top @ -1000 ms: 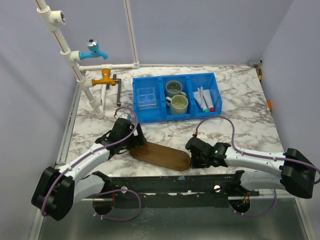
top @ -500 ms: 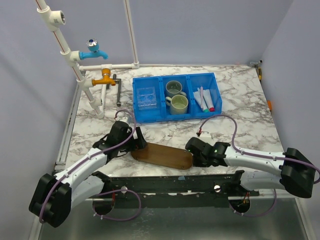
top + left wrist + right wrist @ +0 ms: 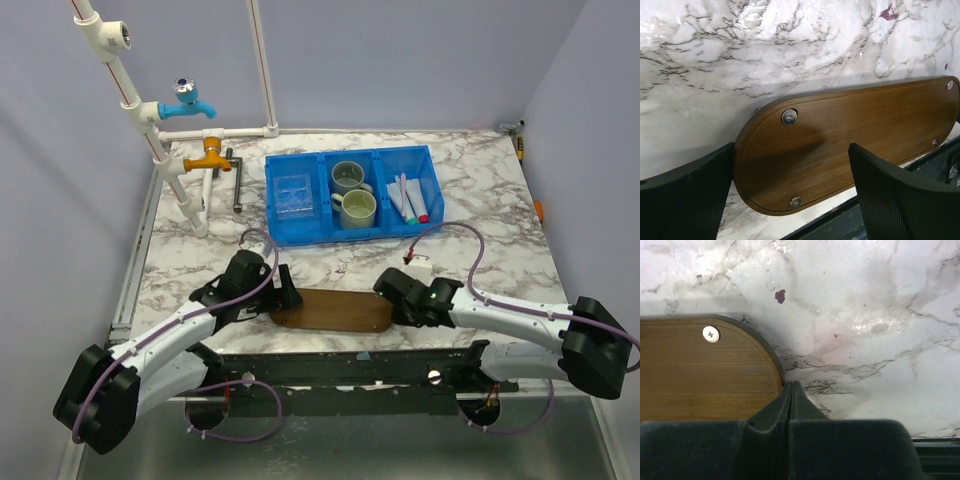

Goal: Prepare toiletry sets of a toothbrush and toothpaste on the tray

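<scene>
Tray (image 3: 335,310) lies at table's (image 3: 500,230) near edge, bin (image 3: 300,232) behind it

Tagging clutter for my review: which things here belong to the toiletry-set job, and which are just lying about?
Job: tray; toothbrushes and tubes, in the bin, right compartment.
Lying about: back cup; front cup; blue tap; orange tap.

Soft, even light falls from above; glare washes the white grey-veined marble bench (image 3: 765,20), and my right pincer (image 3: 791,395) blurs close up.
</scene>
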`<state>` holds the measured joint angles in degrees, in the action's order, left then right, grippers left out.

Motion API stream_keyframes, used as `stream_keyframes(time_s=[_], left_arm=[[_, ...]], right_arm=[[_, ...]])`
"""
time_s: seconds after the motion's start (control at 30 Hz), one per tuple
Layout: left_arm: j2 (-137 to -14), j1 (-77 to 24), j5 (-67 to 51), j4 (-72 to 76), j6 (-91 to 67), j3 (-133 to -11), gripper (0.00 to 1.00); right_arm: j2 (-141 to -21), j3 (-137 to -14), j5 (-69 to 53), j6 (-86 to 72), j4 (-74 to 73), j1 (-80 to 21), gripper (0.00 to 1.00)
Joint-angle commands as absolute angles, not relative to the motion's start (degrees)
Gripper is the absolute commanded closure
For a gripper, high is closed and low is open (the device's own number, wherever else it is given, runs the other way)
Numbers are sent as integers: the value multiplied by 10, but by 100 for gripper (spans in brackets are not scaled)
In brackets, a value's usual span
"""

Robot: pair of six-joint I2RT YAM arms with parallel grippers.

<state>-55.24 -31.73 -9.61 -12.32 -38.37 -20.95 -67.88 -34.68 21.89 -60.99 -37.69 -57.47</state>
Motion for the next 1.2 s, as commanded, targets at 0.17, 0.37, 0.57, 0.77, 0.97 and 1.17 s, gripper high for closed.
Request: stream_keyframes(time_s=[0.17, 0.37, 0.57, 0.77, 0.97, 1.17], left_arm=[[-572, -346, -143, -66, -420, -219, 10], [-604, -348, -142, -58, -417, -243, 10], [-627, -349, -134, -63, -406, -265, 10], [-630, -349, -110, -81, -394, -282, 9], [-630, -348, -102, -94, -386, -295, 9], [-639, -349, -96, -96, -378, -298, 8]], right_arm=[[-666, -360, 236, -590, -351, -524, 98], [-657, -359, 239, -581, -359, -511, 98], [-643, -357, 251, -581, -377, -500, 97], [-647, -352, 262, -580, -388, -495, 93], [-646, -382, 301, -578, -432, -495, 91], [-638, -430, 317, -558, -461, -495, 89]])
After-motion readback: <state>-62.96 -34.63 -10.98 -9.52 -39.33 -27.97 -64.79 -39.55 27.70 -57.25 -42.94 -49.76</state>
